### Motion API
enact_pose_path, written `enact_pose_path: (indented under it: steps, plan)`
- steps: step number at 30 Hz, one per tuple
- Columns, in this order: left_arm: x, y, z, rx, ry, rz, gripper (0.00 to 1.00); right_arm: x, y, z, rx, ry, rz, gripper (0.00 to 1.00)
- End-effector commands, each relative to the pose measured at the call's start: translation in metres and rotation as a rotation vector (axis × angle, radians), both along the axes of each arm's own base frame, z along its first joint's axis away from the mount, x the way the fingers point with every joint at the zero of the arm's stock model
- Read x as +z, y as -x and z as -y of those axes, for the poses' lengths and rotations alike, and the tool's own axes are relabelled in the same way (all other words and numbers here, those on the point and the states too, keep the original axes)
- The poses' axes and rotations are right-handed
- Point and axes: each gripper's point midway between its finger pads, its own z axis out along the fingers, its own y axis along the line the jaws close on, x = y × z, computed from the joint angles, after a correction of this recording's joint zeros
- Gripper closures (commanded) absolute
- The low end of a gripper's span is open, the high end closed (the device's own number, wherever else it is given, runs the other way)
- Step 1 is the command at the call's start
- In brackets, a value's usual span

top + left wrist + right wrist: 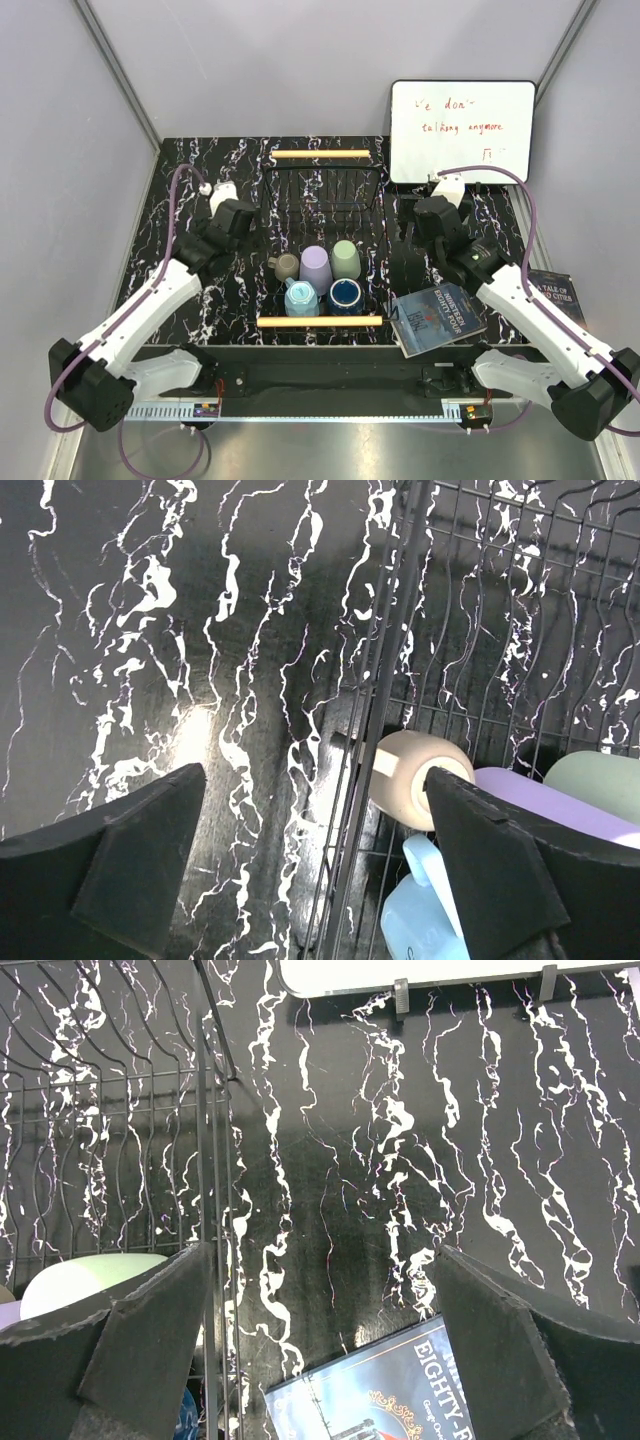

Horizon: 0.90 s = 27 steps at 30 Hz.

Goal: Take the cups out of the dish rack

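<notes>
The black wire dish rack point(322, 190) with wooden bar handles stands mid-table. In its near half sit the beige mug point(287, 266), lavender tumbler point(316, 268), pale green tumbler point(345, 258), light blue mug point(300, 298) and navy mug point(345, 295). My left gripper point(222, 238) hovers open and empty left of the rack; its wrist view shows the beige mug point(415, 777), lavender tumbler point(560, 808) and light blue mug point(425, 910) behind the rack wall point(385, 710). My right gripper point(408, 255) hovers open and empty right of the rack, above the table; the green tumbler point(85, 1278) shows at its left.
A whiteboard point(461, 130) with handwriting stands at the back right. One book point(435, 316) lies right of the rack's near end, also in the right wrist view point(390, 1390). A second book point(552, 290) lies at the far right edge.
</notes>
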Motion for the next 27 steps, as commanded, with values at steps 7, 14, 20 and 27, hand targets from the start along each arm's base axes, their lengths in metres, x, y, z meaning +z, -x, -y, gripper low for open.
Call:
enact_pose_path:
  steps: [7, 14, 20, 27]
  plan:
    - [0.069, 0.003, 0.012, -0.145, 0.017, 0.24, 0.01, -0.004, 0.001, -0.01, 0.013, -0.05, 0.001, 0.0]
    - [0.07, -0.001, 0.063, -0.278, 0.0, 0.194, 0.01, -0.013, 0.0, -0.016, 0.015, -0.06, -0.022, 0.0]
    - [0.05, -0.014, 0.102, -0.328, 0.002, 0.118, 0.01, -0.011, 0.004, -0.014, 0.019, -0.063, -0.012, 0.0]
    - [0.041, -0.01, 0.138, -0.386, 0.002, 0.1, 0.01, -0.014, 0.006, -0.012, 0.024, -0.058, -0.016, 0.0]
